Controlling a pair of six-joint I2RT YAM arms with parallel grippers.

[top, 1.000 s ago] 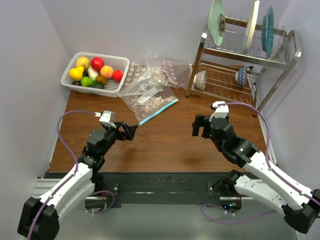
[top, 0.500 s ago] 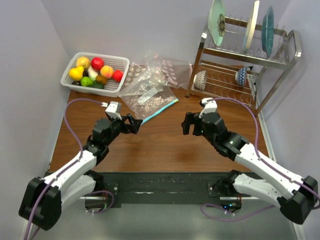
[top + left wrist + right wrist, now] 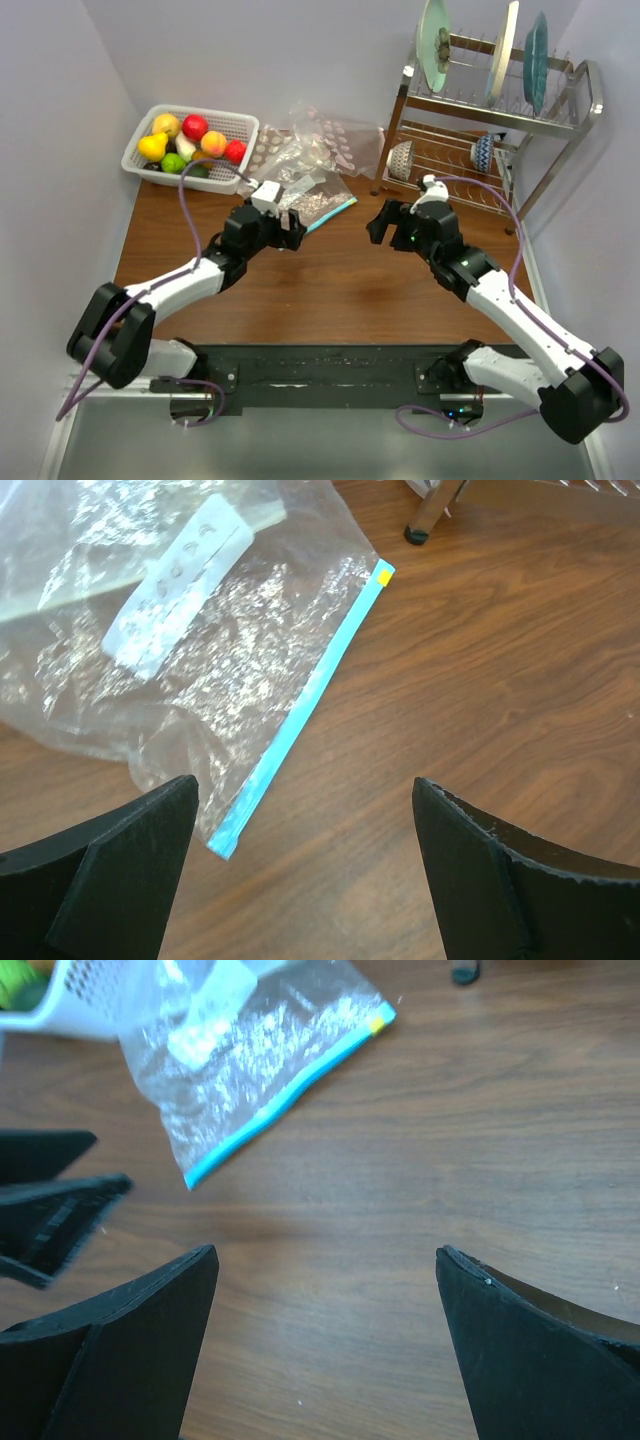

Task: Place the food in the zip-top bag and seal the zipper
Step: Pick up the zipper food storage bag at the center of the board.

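Observation:
The zip-top bag [image 3: 300,192] lies flat and empty on the table, its light-blue zipper [image 3: 337,211] along its right edge. In the left wrist view the bag [image 3: 200,630] and zipper [image 3: 305,700] lie just ahead of my open, empty left gripper [image 3: 303,788]. That left gripper [image 3: 292,236] hovers at the zipper's near end. My right gripper [image 3: 378,226] is open and empty, to the right of the bag; its view shows the bag [image 3: 260,1050] and zipper [image 3: 290,1100] ahead on the left. The food [image 3: 195,145] sits in the white mesh basket [image 3: 240,125] at the back left.
More clear brown-dotted bags [image 3: 335,135] are piled behind the zip-top bag. A metal dish rack [image 3: 500,110] with plates and bowls stands at the back right, one foot [image 3: 420,530] near the zipper's far end. The left gripper's fingers [image 3: 60,1200] show in the right wrist view.
Both arms have reached away from their bases towards the bag. The left gripper moved right and farther, up to the zipper's near end. The right gripper moved left, then farther back.

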